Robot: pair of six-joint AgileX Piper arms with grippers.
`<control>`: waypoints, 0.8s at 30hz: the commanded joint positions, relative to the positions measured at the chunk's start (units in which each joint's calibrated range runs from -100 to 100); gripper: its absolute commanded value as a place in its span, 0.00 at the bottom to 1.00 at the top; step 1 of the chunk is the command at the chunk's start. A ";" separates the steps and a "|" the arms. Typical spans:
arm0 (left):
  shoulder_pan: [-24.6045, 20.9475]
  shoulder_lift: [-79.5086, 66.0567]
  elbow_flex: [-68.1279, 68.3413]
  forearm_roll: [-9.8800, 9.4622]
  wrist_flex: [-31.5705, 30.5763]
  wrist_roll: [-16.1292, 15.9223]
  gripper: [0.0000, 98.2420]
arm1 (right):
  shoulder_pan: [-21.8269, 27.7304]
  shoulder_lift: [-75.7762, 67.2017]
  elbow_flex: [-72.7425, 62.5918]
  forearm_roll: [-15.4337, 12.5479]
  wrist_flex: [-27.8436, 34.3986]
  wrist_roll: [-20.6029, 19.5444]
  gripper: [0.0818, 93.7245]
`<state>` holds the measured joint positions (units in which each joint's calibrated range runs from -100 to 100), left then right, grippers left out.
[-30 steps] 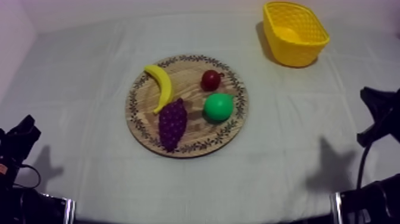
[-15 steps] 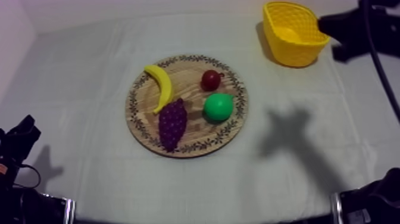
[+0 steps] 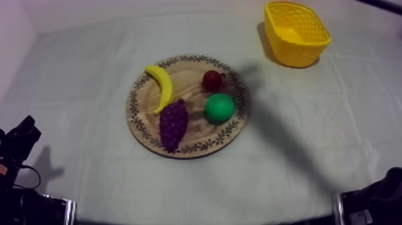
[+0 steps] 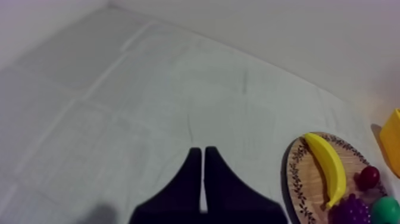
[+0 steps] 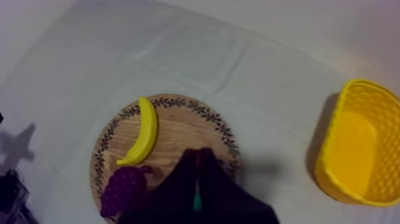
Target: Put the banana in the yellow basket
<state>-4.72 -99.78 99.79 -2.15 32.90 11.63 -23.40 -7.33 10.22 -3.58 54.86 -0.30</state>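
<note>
From above, the round wooden board [image 3: 137, 119] lies in the middle of the counter [image 3: 78, 72], which is covered by a grey-white cloth. The banana [image 3: 161, 87] lies curved on the board's left part. One end is near the far rim and the other is just beside the grapes [image 3: 173, 124]. The small red fruit [image 3: 211, 79] sits toward the board's far right, with the green pear [image 3: 219, 108] just in front of it. The yellow basket [image 3: 299, 54] stands well apart from the board, at the far right of the counter. A shadow [image 3: 281, 140] runs over the cloth from the board's right rim toward the near right edge. The left arm [image 3: 19, 143] sits low at the near left edge.

In the left wrist view, the left gripper [image 4: 203, 152] hangs over bare cloth. Its fingers lie together in a narrow wedge with nothing between them. The board is apart from it, with the banana lying along the board's nearer side and the red fruit, grapes and pear behind the banana. A yellow edge of the basket shows beyond the board.

In the right wrist view, the right gripper [image 5: 197, 154] hangs over the board. Its fingers are pressed together in a narrow wedge and hold nothing. The banana lies on the wood beside them, not touched, with the grapes just beside one end of it. The basket stands apart from the board.
</note>
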 commanded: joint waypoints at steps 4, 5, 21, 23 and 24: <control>-0.02 -0.05 -0.01 -0.03 0.00 0.02 0.00 | -2.72 10.78 -6.82 0.16 2.61 -2.38 0.01; -0.02 -0.05 -0.01 -0.03 0.00 0.02 0.00 | -3.39 11.94 -7.42 0.29 3.10 -2.79 0.01; -0.02 -0.05 -0.01 -0.03 0.00 0.02 0.00 | -11.46 22.70 -11.70 3.42 5.96 -8.86 0.14; -0.02 -0.05 -0.01 -0.03 0.00 0.02 0.00 | -11.29 22.91 -11.25 2.80 5.22 -8.11 0.34; -0.02 -0.05 -0.01 -0.03 0.00 0.02 0.00 | -11.20 23.00 -11.09 2.59 4.96 -7.96 0.44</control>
<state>-4.72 -99.78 99.79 -2.15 32.90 11.63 -34.67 15.54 -1.03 -0.50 60.17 -10.22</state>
